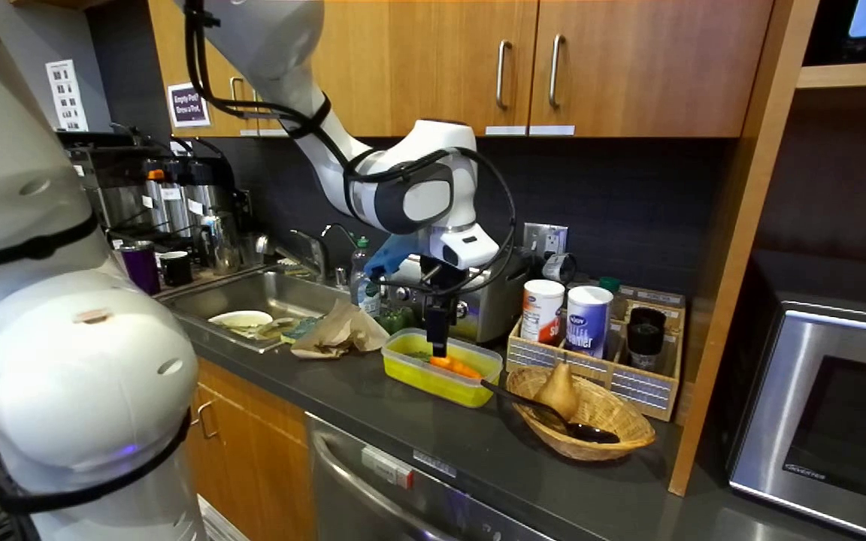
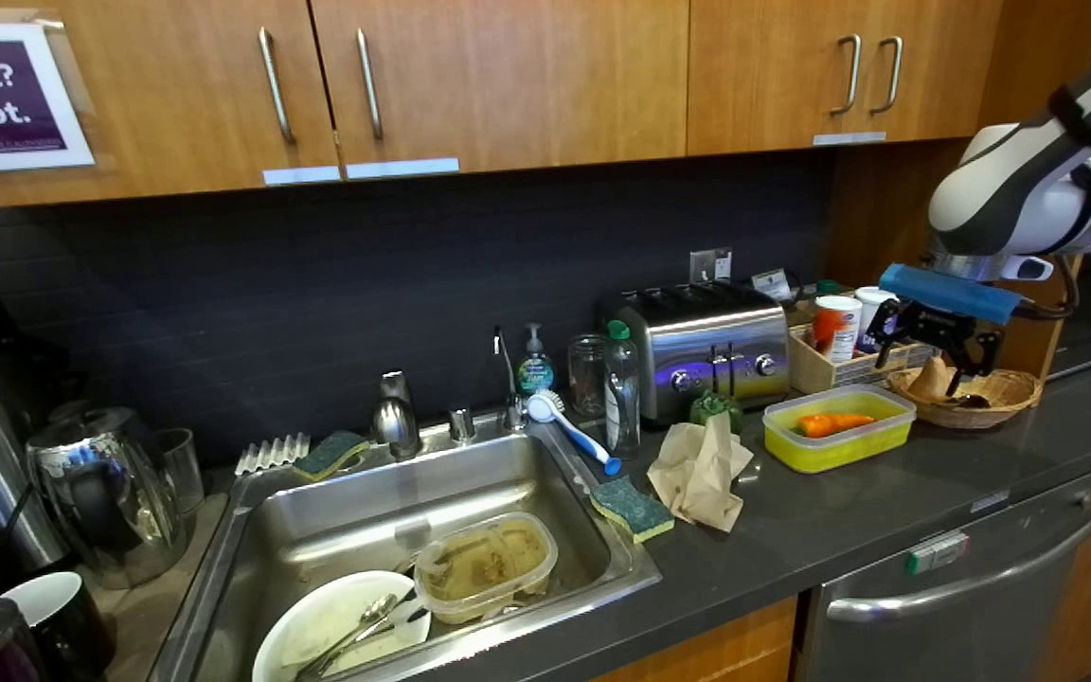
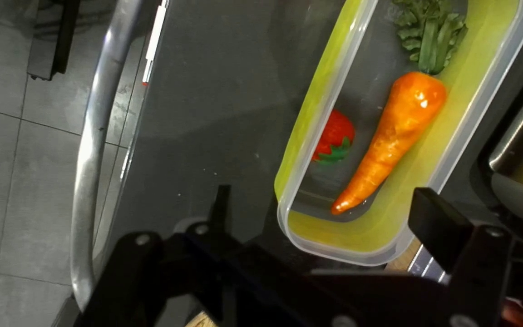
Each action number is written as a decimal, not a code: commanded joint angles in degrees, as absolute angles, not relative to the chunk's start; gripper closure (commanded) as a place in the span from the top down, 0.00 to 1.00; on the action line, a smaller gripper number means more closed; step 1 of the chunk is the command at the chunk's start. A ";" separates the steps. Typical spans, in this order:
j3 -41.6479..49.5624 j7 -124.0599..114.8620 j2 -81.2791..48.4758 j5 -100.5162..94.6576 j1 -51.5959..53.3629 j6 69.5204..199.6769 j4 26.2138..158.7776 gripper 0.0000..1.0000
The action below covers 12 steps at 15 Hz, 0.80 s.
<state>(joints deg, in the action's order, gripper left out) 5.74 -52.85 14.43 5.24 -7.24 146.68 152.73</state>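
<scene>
- Overhead, the arm (image 2: 1038,204) bends down above the counter (image 3: 234,150); no second arm shows, so this one is the nearer.
- Toaster (image 2: 711,355): on the far side, apart from the tub (image 2: 849,450), with a strip of counter between.
- Basket (image 1: 617,409): right of the tub, holding a pear and a spoon. The spoon's handle reaches left toward the tub; whether it touches the rim I cannot tell.
- The tub itself runs left to right, below the pincer (image 3: 323,202) and mostly to its left.
- Pincer: fingers spread wide, nothing between them. Their gap runs near to far, the near finger over the counter, the far one by the tub's right end in the wrist view.
- Carrot (image 3: 391,141): inside the tub, below and left of the pincer, apart from the fingers. Its long axis follows the tub, roughly crosswise to the finger gap; tip to the right, leafy end left and slightly farther.
- Red fruit (image 3: 334,131): also in the tub, on the carrot's near side, partly hidden by the near rim.
</scene>
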 commanded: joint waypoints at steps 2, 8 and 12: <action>4.49 -50.55 14.14 6.59 -8.22 146.39 152.61 1.00; 3.82 -51.86 14.06 4.97 -8.95 146.44 153.28 1.00; 3.31 -53.97 17.60 2.65 -11.04 146.80 155.85 1.00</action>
